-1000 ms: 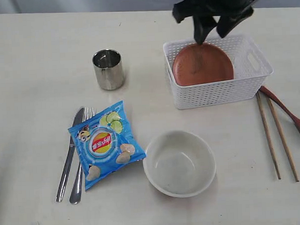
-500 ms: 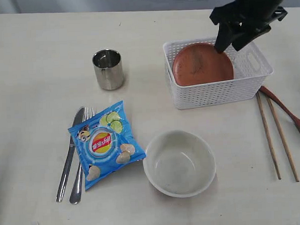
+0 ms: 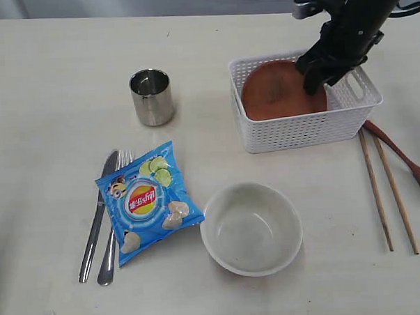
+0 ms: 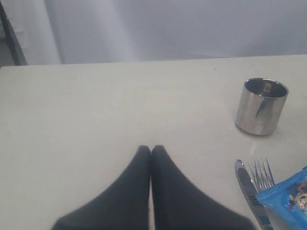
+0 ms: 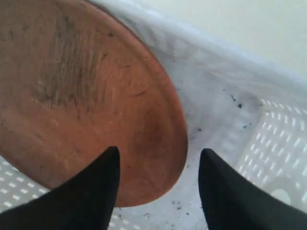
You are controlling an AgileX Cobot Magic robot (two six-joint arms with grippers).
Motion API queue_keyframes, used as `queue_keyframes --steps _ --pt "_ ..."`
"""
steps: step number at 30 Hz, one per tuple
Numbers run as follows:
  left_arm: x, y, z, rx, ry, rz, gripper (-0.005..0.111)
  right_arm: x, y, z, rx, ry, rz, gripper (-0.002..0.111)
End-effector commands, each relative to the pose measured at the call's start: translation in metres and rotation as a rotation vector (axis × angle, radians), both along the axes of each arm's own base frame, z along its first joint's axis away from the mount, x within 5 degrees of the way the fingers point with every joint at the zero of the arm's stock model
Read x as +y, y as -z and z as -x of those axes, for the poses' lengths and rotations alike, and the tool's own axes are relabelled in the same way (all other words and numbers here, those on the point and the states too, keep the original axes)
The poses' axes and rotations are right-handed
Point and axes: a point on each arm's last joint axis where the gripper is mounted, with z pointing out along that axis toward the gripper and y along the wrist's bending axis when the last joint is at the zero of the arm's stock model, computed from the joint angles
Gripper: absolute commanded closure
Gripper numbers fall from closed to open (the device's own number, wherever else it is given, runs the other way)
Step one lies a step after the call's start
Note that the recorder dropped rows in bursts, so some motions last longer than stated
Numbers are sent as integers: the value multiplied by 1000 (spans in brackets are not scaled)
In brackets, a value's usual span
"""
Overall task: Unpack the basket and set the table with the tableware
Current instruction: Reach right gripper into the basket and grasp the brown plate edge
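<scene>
Here the right end effector point(image 5: 160, 153) stands open inside the white plastic lattice basket point(image 3: 303, 134), one finger over the round reddish-brown plate point(image 5: 81, 96), the other just past its rim. Its black arm point(image 3: 361, 18) slants down from the exterior view's upper right. The basket's long side runs crosswise on the pale cream surface point(image 3: 53, 67). The left end effector point(image 4: 151, 149) is closed, empty.

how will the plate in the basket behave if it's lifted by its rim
The plate looks rigid, so it should probably come up whole without flexing. Pinched only at the rim, which the open right end effector straddles, it may slip or swing down. It fills much of the basket, so it could catch a wall and drag that along.
</scene>
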Motion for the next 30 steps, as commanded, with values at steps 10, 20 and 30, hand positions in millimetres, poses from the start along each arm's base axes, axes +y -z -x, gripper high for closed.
queue_keyframes --steps 10,20,30 --pt "0 0 0 -8 7 -4 107 1 13 -3 -24 -184 -16 60" --pt "0 0 0 -8 7 -4 107 1 26 -4 -2 -215 -17 61" --pt "0 0 0 -8 7 -4 107 1 24 -7 -35 -211 -13 109"
